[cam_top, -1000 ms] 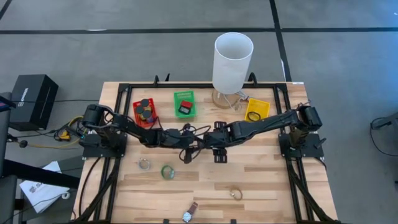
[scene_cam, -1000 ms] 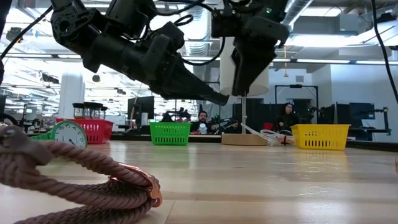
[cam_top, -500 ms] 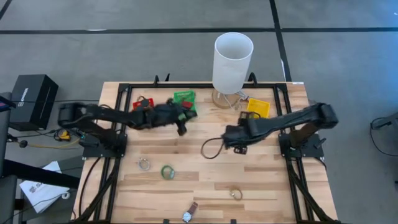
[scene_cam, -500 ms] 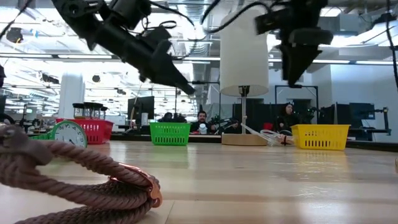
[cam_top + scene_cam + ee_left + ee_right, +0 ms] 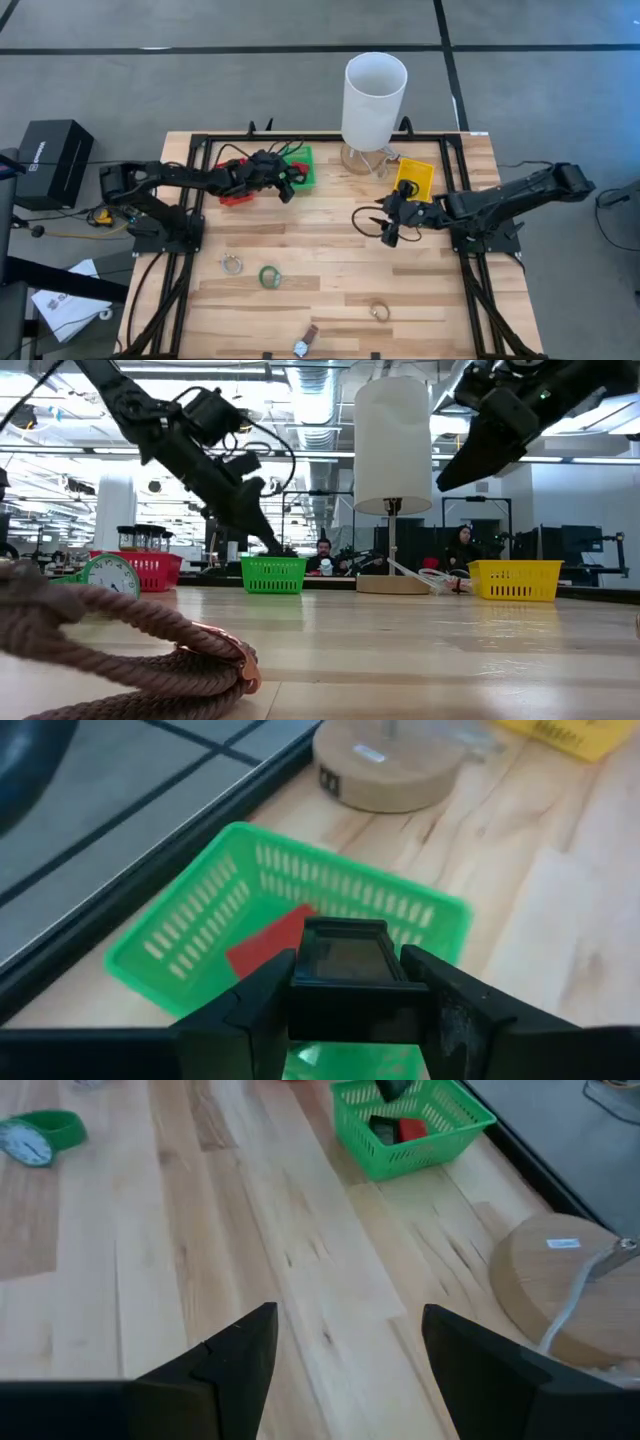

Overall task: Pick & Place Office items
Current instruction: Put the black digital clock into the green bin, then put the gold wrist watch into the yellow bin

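My left gripper (image 5: 287, 185) hangs over the green bin (image 5: 400, 900) at the far side of the table, shut on a small black block (image 5: 345, 960). A red block (image 5: 268, 945) lies in that bin, below the black one. My right gripper (image 5: 386, 228) stands open with nothing between its fingers (image 5: 345, 1350), above the bare boards right of the middle. On the near half of the table lie a small ring (image 5: 232, 264), a green wristwatch, another ring (image 5: 380, 312) and a wristwatch (image 5: 303, 343). My left gripper pinches the black block by two opposite sides (image 5: 300, 992) between its two fingers. The fingers slant down from the table's left. The block sits level and lifted clear, above the green bin's near wall.
The red bin (image 5: 232, 192) sits left of the green one, partly under my left arm. The yellow bin (image 5: 413, 175) and the tall white cylinder (image 5: 375, 95) on its round wooden base stand at the far right. A black frame (image 5: 200, 140) runs along the table's edges.
Both grippers have left the table's middle, where they stood tip to tip. My left gripper has swung toward the far edge, to over the green bin, carrying the black block. My right gripper has drawn back toward the right edge, open.
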`<state>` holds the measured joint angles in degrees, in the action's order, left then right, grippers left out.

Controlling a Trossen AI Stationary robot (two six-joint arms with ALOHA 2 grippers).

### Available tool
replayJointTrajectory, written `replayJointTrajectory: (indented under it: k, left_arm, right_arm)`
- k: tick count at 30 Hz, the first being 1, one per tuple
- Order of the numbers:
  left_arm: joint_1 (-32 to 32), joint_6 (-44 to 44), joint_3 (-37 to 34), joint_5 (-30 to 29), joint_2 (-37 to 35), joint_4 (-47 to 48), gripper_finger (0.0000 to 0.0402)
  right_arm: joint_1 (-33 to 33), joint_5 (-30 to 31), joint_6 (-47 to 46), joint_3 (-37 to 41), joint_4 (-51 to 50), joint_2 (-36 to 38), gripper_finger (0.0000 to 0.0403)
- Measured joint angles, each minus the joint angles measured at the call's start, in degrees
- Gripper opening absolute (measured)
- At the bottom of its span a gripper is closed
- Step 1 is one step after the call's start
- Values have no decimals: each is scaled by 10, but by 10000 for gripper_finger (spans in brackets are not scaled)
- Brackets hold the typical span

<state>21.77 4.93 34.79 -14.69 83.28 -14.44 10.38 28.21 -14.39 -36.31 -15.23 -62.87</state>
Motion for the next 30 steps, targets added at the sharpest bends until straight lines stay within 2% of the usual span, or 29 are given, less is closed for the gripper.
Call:
replayJointTrajectory:
  k: [4,9,13,19,25,30]
  left_arm:
    - [13,0,-1,0,37,-9,185]
    - [22,-1,1,0,66,-15,179]
    - [22,-1,1,0,59,-16,177]
    - [21,-1,1,0,25,-16,200]
    - [5,0,1,0,-26,-13,221]
    - [-22,10,1,-1,-58,-15,225]
  right_arm:
    - [-1,3,17,-1,6,-1,240]
    - [-14,2,24,-1,54,-32,240]
    - [-31,0,25,-1,72,-74,240]
    - [-51,-67,71,-39,44,-124,240]
    - [-14,-122,49,-104,-56,-143,240]
    - [58,-169,-72,-122,-122,-144,240]
